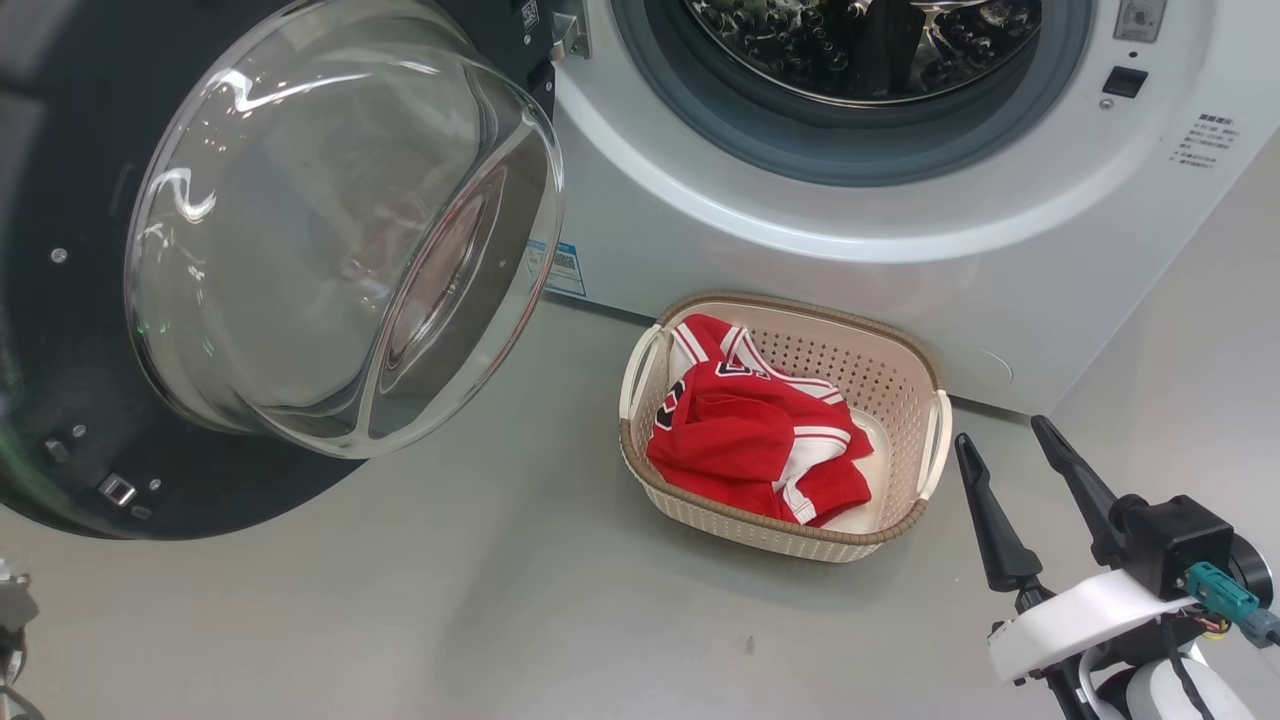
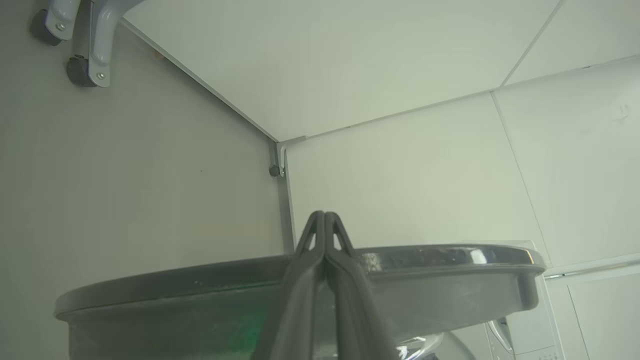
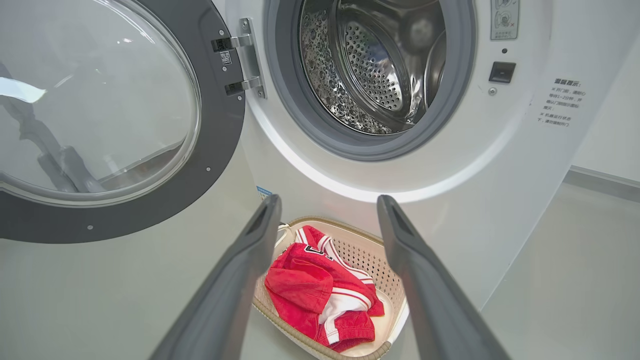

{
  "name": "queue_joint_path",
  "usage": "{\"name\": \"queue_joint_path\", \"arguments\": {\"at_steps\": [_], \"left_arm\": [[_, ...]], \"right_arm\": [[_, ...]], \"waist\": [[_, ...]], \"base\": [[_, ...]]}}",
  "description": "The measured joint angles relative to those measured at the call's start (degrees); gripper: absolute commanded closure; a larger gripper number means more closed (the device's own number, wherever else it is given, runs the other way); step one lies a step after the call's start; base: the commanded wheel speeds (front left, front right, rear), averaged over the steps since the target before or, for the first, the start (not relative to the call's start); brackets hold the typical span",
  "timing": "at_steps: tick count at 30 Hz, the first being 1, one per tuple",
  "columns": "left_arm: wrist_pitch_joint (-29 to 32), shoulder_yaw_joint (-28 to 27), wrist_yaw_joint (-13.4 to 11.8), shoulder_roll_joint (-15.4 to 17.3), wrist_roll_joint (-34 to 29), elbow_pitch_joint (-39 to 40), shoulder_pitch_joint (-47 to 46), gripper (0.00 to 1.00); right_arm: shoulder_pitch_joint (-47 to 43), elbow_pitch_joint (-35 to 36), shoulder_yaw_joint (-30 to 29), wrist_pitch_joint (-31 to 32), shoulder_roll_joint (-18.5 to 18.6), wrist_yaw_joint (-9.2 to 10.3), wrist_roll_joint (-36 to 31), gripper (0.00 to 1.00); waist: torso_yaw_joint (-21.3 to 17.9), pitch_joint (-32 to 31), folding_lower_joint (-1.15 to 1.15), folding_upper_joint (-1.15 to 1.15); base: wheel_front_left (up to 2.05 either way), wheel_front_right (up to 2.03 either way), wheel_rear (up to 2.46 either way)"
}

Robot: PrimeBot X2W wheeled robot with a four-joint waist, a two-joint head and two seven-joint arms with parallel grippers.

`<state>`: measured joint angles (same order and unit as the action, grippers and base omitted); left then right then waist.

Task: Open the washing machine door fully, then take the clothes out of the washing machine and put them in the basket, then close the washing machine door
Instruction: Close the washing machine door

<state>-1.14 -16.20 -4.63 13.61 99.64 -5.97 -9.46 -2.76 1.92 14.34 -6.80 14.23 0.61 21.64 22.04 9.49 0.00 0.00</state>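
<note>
Basket (image 1: pixel 760 532) sits on the floor (image 1: pixel 480 600), lower centre of the head view, just in front of the washing machine (image 1: pixel 800 260). Whether it touches the machine's front panel, can't tell. Cream perforated walls, brown woven-look rim, side handles left and right.

Inside the basket: the clothes (image 1: pixel 745 440), red jersey fabric with white stripes and dark lettering, bunched up. They fill the left and middle of the basket; a bare patch of bottom shows at the right.

Washing machine door (image 1: pixel 60 400) is swung open at the left of the head view, its glass bowl (image 1: pixel 330 240) bulging toward the camera. The porthole is open at top centre, ringed by a grey gasket (image 1: pixel 700 110). In the right wrist view, the visible part of the drum (image 3: pixel 370 75) is bare perforated steel. Blue label sticker (image 1: pixel 565 268) is on the machine front beside the door's edge.

Right tool (image 1: pixel 1001 431), lower right of the head view: fingers spread wide, holding nothing, just right of the basket and clear of it.

Left tool (image 2: pixel 325 216): fingers pressed together at the tips, gripping nothing, crossing the dark door edge in the left wrist view. Contact with the door, can't tell.
</note>
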Motion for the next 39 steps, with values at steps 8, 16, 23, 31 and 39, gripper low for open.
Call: {"name": "queue_joint_path", "arguments": {"at_steps": [8, 16, 23, 31, 39], "left_arm": [[3.11, 1.77, 2.02, 1.07, 0.12, -1.01, -0.22, 1.00], [6.44, 2.43, 4.56, 2.00, 1.74, -1.29, -0.07, 1.00], [11.11, 5.73, 7.72, 2.94, 1.92, -0.63, 0.81, 1.00], [15.29, 9.15, 9.56, 2.67, 1.92, 1.08, 2.34, 1.00], [18.60, 11.31, 10.54, 2.03, 2.23, 3.02, 4.75, 1.00]], "right_arm": [[0.01, 0.11, -0.09, 0.01, 0.01, 0.00, 0.09, 0.00], [0.05, 0.16, -0.23, 0.01, 0.04, 0.00, 0.11, 0.00], [0.07, 0.30, -0.47, 0.01, 0.25, 0.01, 0.46, 0.00], [0.20, 0.29, -0.35, 0.01, 0.37, -0.04, 0.46, 0.00], [0.23, 0.26, -0.32, 0.01, 0.31, -0.05, 0.52, 0.00]], "waist": [[0.20, 0.31, 0.00, 0.00], [0.60, 0.46, 0.00, 0.00], [1.30, 0.61, 0.00, 0.00], [1.86, 0.37, 0.00, 0.00], [1.90, -0.25, 0.00, 0.00]], "base": [[0.00, 0.00, 0.00], [0.00, 0.00, 0.00], [0.00, 0.00, 0.00], [0.00, 0.00, 0.00], [0.00, 0.00, 0.00]]}}
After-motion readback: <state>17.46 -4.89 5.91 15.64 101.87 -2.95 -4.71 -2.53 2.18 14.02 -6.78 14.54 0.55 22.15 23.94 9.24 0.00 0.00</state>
